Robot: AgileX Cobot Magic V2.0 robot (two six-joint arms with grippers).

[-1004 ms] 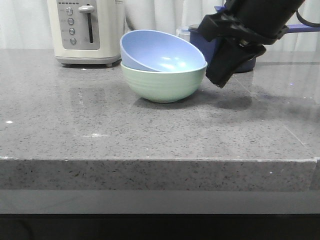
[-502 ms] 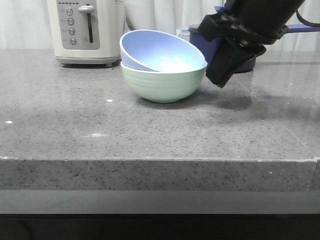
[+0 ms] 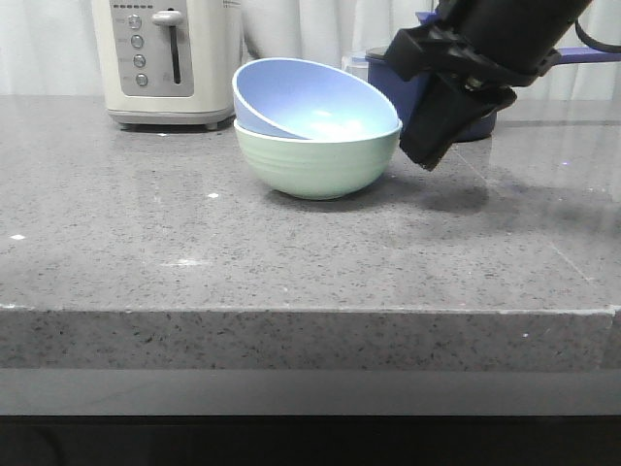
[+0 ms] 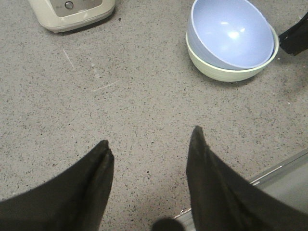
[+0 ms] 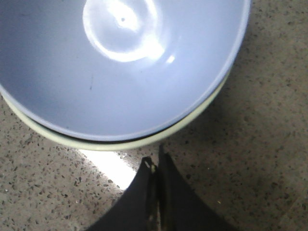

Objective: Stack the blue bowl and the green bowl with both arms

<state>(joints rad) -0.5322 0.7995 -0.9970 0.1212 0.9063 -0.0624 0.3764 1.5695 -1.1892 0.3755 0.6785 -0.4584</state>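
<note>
The blue bowl [image 3: 310,97] sits tilted inside the green bowl [image 3: 315,165] on the grey counter. Both show in the left wrist view, blue bowl [image 4: 231,31] in green bowl [image 4: 216,71], and in the right wrist view, blue bowl [image 5: 120,62] over the green rim [image 5: 110,144]. My right gripper [image 3: 425,155] hangs just right of the bowls, shut and empty, its tips [image 5: 155,162] close to the green rim without touching. My left gripper [image 4: 150,144] is open and empty, above bare counter well away from the bowls; it is out of the front view.
A cream toaster [image 3: 170,58] stands at the back left, also in the left wrist view [image 4: 72,12]. A dark navy saucepan [image 3: 408,83] stands behind my right arm. The counter's front edge [image 3: 310,313] runs across; its edge shows near my left gripper [image 4: 274,171].
</note>
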